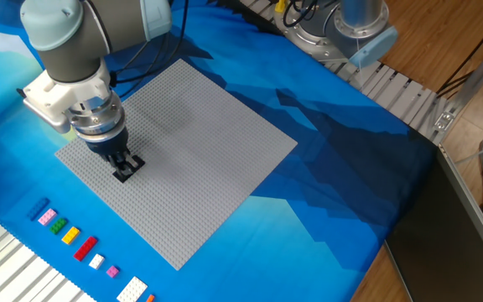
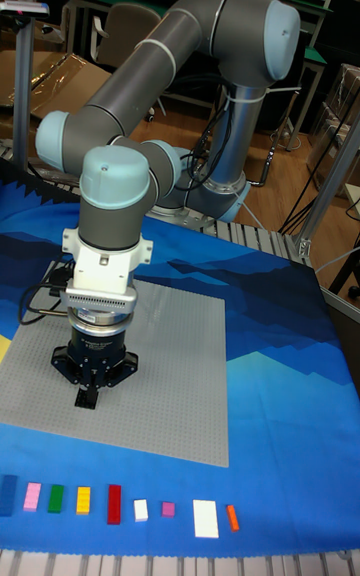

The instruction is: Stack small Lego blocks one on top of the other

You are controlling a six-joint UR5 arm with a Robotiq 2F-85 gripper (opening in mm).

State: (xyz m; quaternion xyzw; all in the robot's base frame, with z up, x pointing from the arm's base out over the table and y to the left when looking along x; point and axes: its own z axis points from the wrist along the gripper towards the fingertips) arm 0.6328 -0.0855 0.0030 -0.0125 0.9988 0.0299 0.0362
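My gripper [image 1: 127,166] points straight down at the left part of the grey baseplate [image 1: 199,143]. Its dark fingers stand close together on a small flat black Lego block [image 1: 125,174] that rests on the plate. The black block merges with the fingertips, so its outline is hard to read. The tall fixed view shows the same gripper [image 2: 87,396] with its tip touching the black block. A small blue Lego block [image 1: 38,209] lies on the blue cloth at the far-left end of a row of bricks, well apart from the gripper; the tall fixed view has this blue block [image 2: 9,494] at the bottom left.
Several loose bricks lie in a row on the cloth in front of the plate: pink [image 1: 47,216], green [image 1: 57,226], yellow [image 1: 70,235], red [image 1: 85,247], then white, pink, white and orange ones. A metal roller rail [image 1: 392,88] runs along the far side.
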